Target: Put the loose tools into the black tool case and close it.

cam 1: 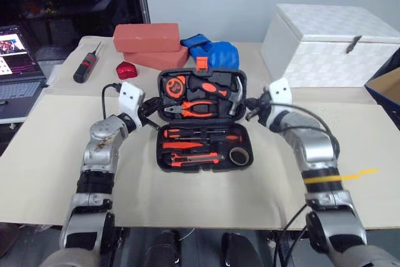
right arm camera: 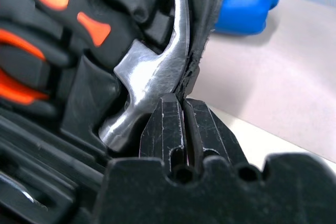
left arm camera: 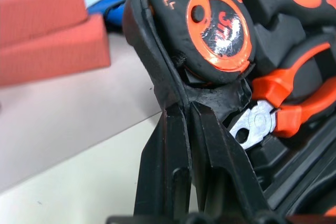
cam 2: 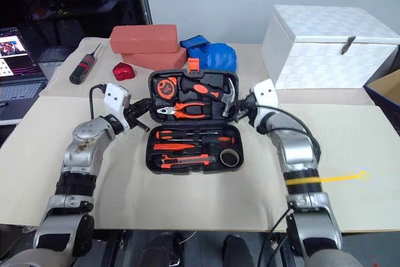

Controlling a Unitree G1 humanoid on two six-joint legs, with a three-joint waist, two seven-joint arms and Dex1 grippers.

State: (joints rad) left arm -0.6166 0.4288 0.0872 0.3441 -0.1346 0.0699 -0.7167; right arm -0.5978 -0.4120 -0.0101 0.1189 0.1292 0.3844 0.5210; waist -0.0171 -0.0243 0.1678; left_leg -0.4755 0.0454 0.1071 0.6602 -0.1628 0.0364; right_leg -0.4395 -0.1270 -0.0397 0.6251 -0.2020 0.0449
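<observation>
The black tool case [cam 1: 203, 120] lies open at the middle of the surface [cam 1: 56, 154], tools in its slots. The left gripper [left arm camera: 184, 116] has its jaws clamped on the lid's left rim; the right gripper [right arm camera: 185, 109] pinches the lid's right rim beside the hammer [right arm camera: 152, 72].

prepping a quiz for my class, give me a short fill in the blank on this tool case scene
1. The black tool case lies ____ on the table.
2. The left gripper is shut on the rim of the case's ____.
3. The steel head beside the right gripper belongs to a ____.
4. The white quilted box has its lid ____.

Missing words: open; lid; hammer; closed
</observation>
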